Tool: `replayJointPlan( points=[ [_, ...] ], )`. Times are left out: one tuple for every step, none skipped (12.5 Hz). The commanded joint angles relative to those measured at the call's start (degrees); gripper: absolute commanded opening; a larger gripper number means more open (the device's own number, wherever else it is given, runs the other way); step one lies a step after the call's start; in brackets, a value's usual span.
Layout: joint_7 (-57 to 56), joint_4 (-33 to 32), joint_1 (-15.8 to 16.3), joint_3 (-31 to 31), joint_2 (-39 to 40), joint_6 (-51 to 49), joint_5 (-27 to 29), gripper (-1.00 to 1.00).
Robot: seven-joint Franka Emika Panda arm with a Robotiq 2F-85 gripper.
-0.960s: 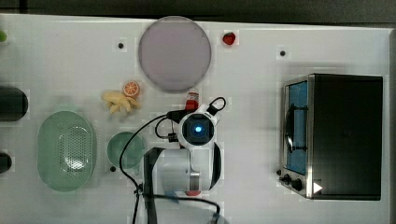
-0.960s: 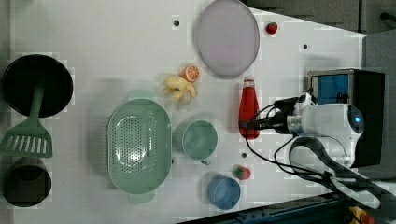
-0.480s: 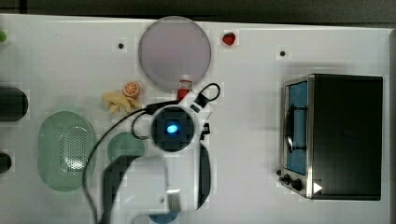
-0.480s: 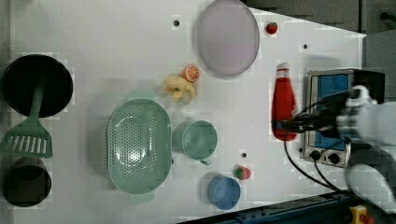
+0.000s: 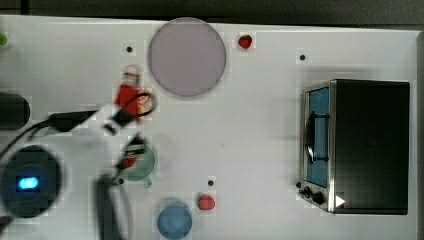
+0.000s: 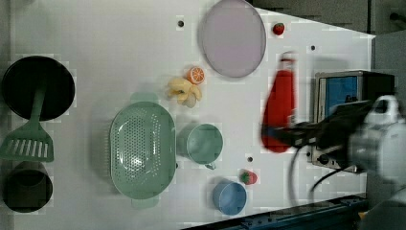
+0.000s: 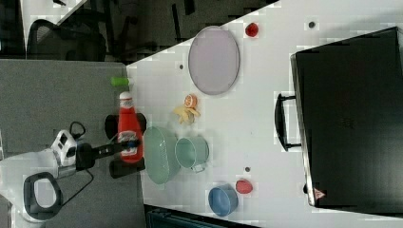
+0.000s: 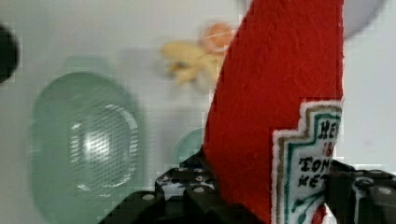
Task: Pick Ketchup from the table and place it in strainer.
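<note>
The ketchup, a red squeeze bottle with a white cap and label, hangs in the air above the table. My gripper is shut on its lower body, near the label. In the top view the ketchup and gripper are left of centre, above the green mug. The strainer, a pale green oval basket with a perforated bottom, sits empty beside the mug. In the right view the ketchup appears just to the left of the strainer. The wrist view has the strainer below and off to one side.
A lilac plate lies at the back and a toaster oven fills the top view's right. A blue bowl and a strawberry piece sit near the front edge. A black pan and green spatula occupy the left view's left.
The ketchup has been lifted off the table and carried in the gripper toward the top view's left, to above the mug. The arm has swung across with it.
</note>
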Motion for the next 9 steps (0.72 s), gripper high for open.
replayJointPlan(
  points=[
    [15.26,-0.12,3.24,7.02,6.20,0.67,1.17,0.29],
    [18.31,0.13,3.26,9.49,7.91,3.17,1.17,0.29],
    [21.54,0.14,3.31,11.58,9.74,6.27,1.15,0.29],
    [24.67,0.13,3.38,13.35,11.78,9.21,1.08,0.29],
    [27.86,0.13,3.50,14.80,13.90,11.74,0.79,0.29],
    [30.88,0.12,3.63,15.80,16.10,14.09,0.27,0.29],
    [32.93,0.07,3.84,16.45,18.43,16.09,-0.89,0.29],
    [33.82,0.00,4.11,16.60,20.70,17.89,-2.79,0.29],
    [34.03,-0.05,4.21,16.54,22.95,19.58,-5.00,0.29]
  ],
)
